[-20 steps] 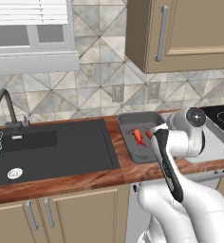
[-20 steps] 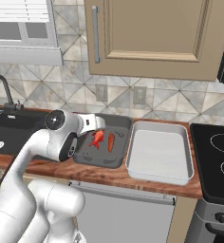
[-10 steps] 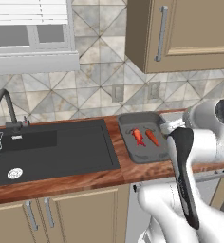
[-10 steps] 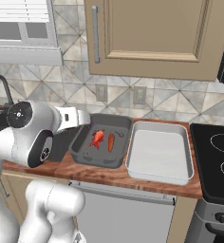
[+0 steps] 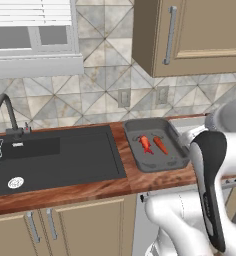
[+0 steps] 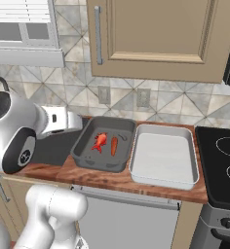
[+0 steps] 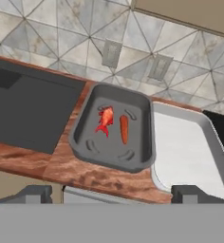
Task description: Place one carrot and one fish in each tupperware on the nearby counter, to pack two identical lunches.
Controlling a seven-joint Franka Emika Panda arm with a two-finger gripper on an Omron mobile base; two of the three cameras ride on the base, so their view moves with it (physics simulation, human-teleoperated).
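Gripper (image 7: 109, 194) fingers stand spread wide at the bottom of the hand view, holding nothing. Above them, at frame centre, the dark grey tupperware (image 7: 88, 124) sits on the reddish-brown counter (image 7: 61, 163) with a red fish (image 7: 105, 119) and a carrot (image 7: 124, 129) lying side by side inside. The light grey tupperware (image 7: 213, 147) sits just to its right, touching or nearly so. The black sink (image 5: 55, 160) fills the left of the left base view.
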